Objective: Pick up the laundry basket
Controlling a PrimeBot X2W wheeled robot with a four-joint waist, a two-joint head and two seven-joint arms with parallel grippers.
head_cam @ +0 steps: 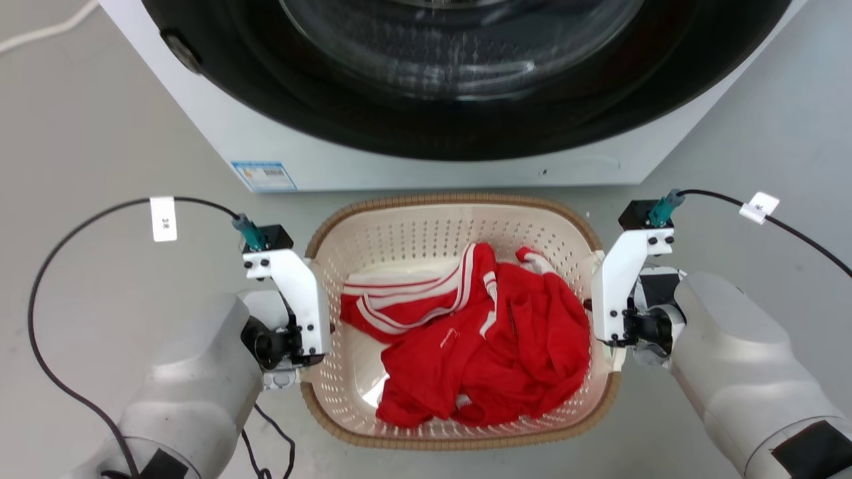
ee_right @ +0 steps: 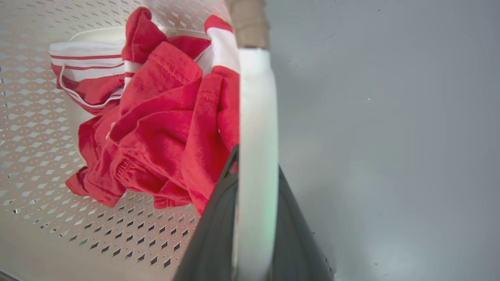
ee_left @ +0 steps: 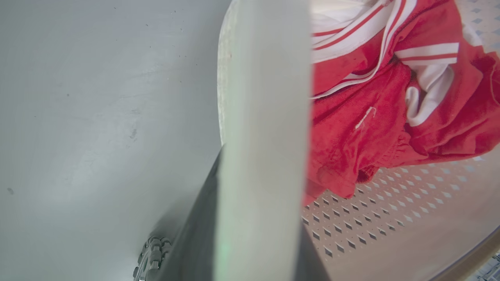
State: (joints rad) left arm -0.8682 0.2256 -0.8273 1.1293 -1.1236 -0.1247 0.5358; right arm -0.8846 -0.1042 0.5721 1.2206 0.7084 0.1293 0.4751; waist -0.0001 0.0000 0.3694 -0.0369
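Observation:
The laundry basket (head_cam: 452, 199), cream-white and perforated with a brown woven rim, lies just in front of the washing machine. It holds red clothes with white stripes (head_cam: 479, 332). My left gripper (head_cam: 318, 346) is at the basket's left side. In the left wrist view its dark fingers (ee_left: 195, 242) close on the white loop handle (ee_left: 265, 97). My right gripper (head_cam: 602, 339) is at the right side. In the right wrist view the right gripper (ee_right: 257, 160) is shut on the other white handle (ee_right: 256, 101). From above, both pairs of fingertips are hidden under the wrists.
The white washing machine (head_cam: 426, 166) with its round dark door fills the top of the head view, close behind the basket. Grey floor (head_cam: 100, 133) lies on both sides. Black cables (head_cam: 80, 226) loop from each wrist.

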